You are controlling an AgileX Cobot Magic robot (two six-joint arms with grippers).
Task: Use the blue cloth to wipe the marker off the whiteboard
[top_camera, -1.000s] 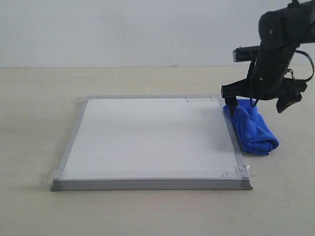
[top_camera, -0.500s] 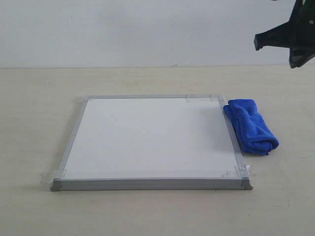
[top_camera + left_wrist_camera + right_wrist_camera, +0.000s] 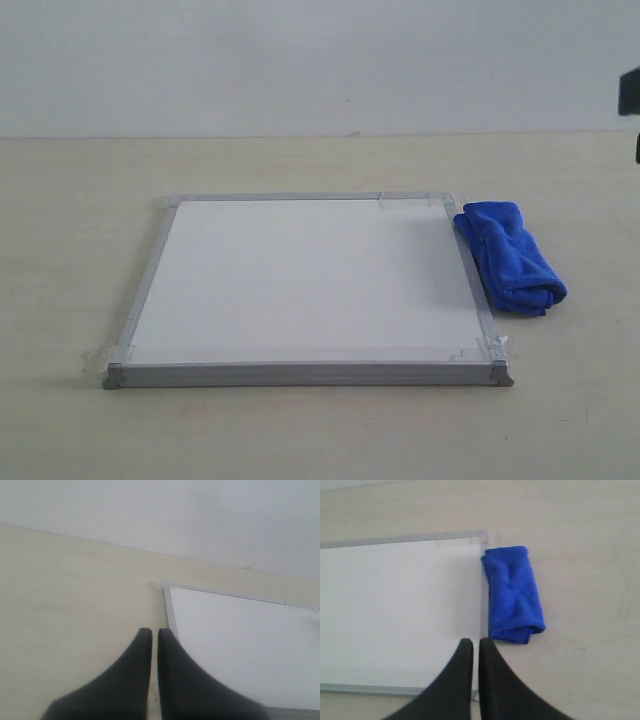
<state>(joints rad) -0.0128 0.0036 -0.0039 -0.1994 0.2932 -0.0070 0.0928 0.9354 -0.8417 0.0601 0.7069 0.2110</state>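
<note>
The whiteboard lies flat on the tabletop, and no red marker line shows on its surface in any view, so the wiping looks finished, or the line is too faint to make out. The blue cloth lies folded on the tabletop just outside the board's right edge, its far end against the frame near the far right corner. The right end effector hangs high above the board's right edge with its jaws drawn to a thin slit and nothing between them. The left end effector is equally narrow and empty, raised just short of the board's near left corner. The sensible step is to check the board from these raised poses before calling the job done. If any trace turns up, the right arm is the better placed. It should open wide before descending, come straight down over the middle of the fold, and close across its narrow width so that all layers are caught. It should then drag the cloth flat with light, even pressure rather than digging a fingertip into the board. The left arm is best kept outside the frame, clear of the sweep.
</note>
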